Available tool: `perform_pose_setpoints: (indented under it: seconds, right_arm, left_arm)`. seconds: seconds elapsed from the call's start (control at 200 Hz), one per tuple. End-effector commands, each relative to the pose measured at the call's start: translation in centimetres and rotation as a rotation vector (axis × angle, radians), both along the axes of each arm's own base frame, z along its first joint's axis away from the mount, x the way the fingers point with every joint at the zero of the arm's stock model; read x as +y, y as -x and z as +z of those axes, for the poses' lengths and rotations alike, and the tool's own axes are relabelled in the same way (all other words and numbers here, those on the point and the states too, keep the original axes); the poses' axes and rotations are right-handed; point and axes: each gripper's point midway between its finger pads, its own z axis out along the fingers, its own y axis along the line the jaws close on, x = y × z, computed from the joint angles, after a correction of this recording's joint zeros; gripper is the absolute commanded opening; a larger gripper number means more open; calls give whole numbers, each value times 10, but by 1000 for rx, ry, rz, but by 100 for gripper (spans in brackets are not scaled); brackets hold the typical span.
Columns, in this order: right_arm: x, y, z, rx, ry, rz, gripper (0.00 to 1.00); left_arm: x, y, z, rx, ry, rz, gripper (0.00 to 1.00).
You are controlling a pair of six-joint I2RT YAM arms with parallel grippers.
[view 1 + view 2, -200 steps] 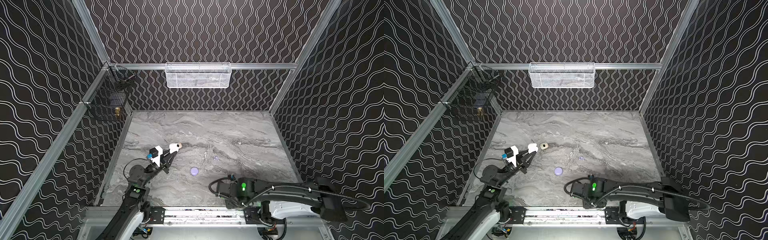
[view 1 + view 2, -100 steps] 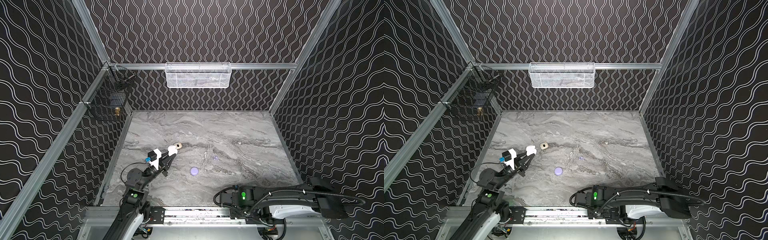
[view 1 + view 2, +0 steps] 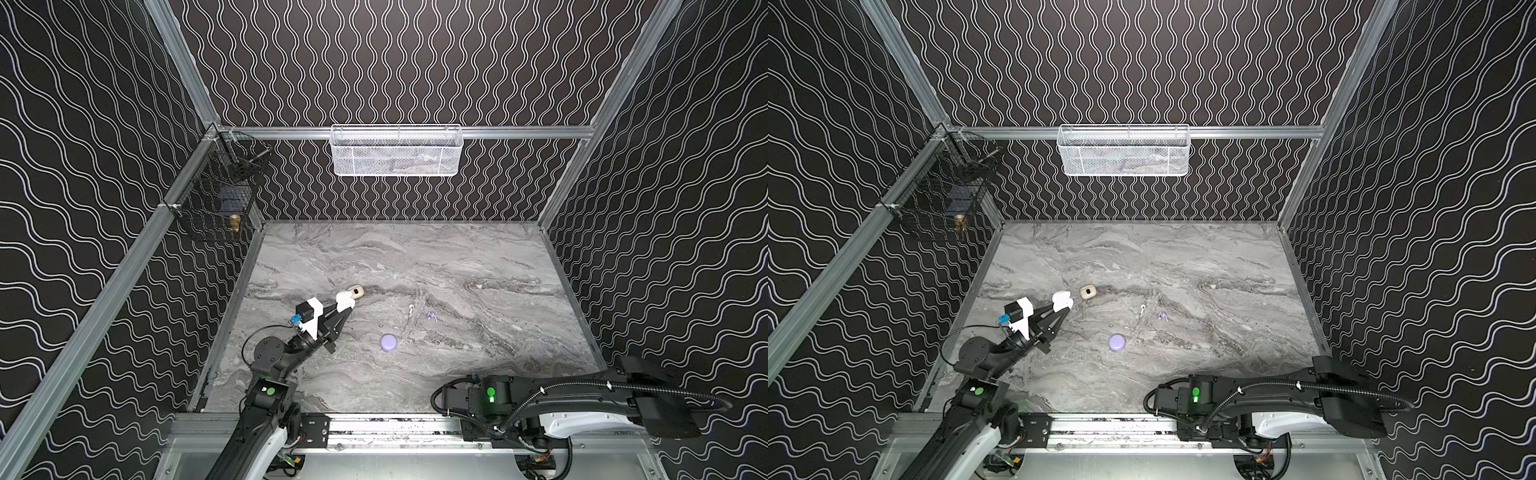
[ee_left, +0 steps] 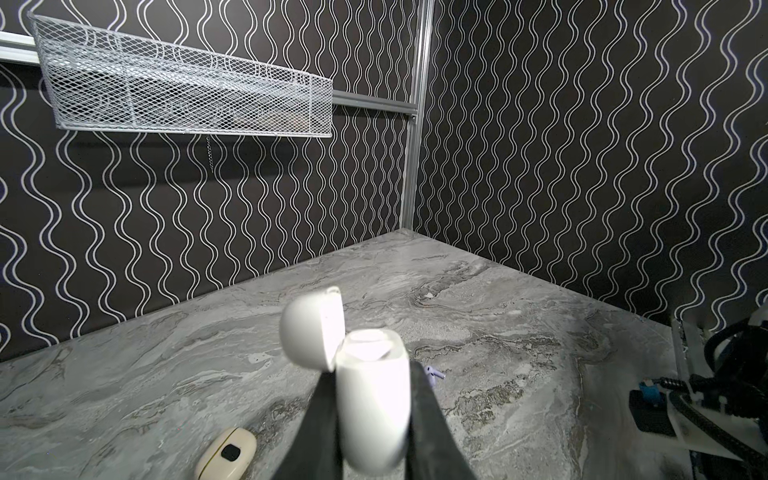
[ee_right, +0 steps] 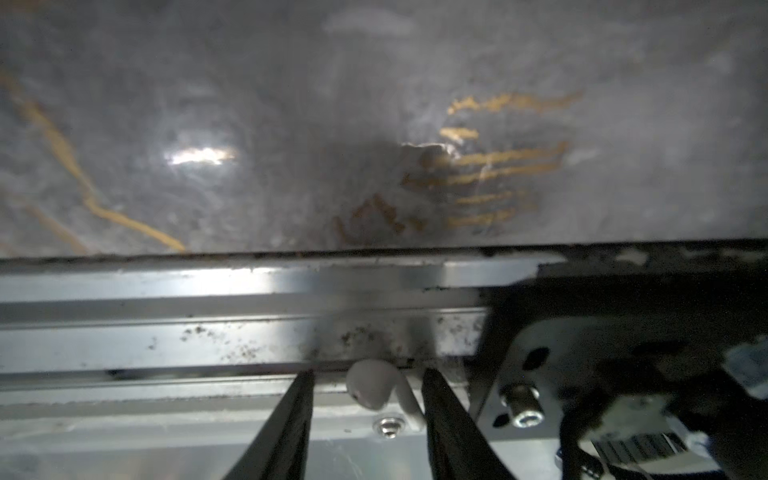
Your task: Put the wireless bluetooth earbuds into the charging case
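Observation:
My left gripper (image 3: 347, 309) (image 3: 1064, 311) (image 4: 372, 370) is shut on a white charging case (image 3: 345, 300) (image 4: 372, 407), held above the table's left part with its lid (image 4: 311, 324) swung open. In the right wrist view, my right gripper (image 5: 369, 374) hangs over the front rail. Its jaws stand apart around a white earbud (image 5: 374, 384), whose stem lies against one finger with a gap at the other. In both top views that gripper is hidden under its arm (image 3: 490, 395). Another white earbud (image 3: 411, 308) (image 3: 1142, 308) and a lavender earbud (image 3: 431, 316) (image 4: 432, 374) lie mid-table.
A beige case (image 3: 356, 291) (image 3: 1088, 291) (image 4: 226, 455) lies just beyond the held case. A round lavender case (image 3: 389, 343) (image 3: 1117, 343) sits shut near the middle. A white mesh basket (image 3: 397, 151) hangs on the back wall and a black wire basket (image 3: 216, 203) on the left wall.
The right arm has drawn back from the table to the front rail. The left gripper with the case has shifted slightly toward the front, uncovering more of the beige case in the top left view.

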Motion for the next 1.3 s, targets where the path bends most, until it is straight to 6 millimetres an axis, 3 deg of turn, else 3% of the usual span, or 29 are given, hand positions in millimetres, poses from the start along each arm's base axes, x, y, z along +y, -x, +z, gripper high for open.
perform_pose_setpoints:
  seconds: [0.0, 0.24, 0.611, 0.926, 1.056, 1.296]
  right_arm:
    - [6, 3, 1, 12, -24, -29, 41]
    - [10, 4, 2, -1, -28, -30, 29]
    - [7, 6, -5, -8, -7, -26, 31]
    - [10, 3, -1, -43, -18, -29, 19]
    - [11, -6, 12, -92, -14, -34, 18]
    - [26, -33, 70, -249, -67, -37, 17]
  left_arm:
    - [2, -1, 2, -18, -5, 13, 0]
    - [2, 1, 3, -21, -3, 14, 0]
    - [3, 1, 5, -22, -3, 17, 0]
    - [3, 1, 6, -24, -1, 21, 0]
    - [2, 2, 7, -27, 0, 10, 0]
    - [1, 4, 10, -33, 10, 0, 0]
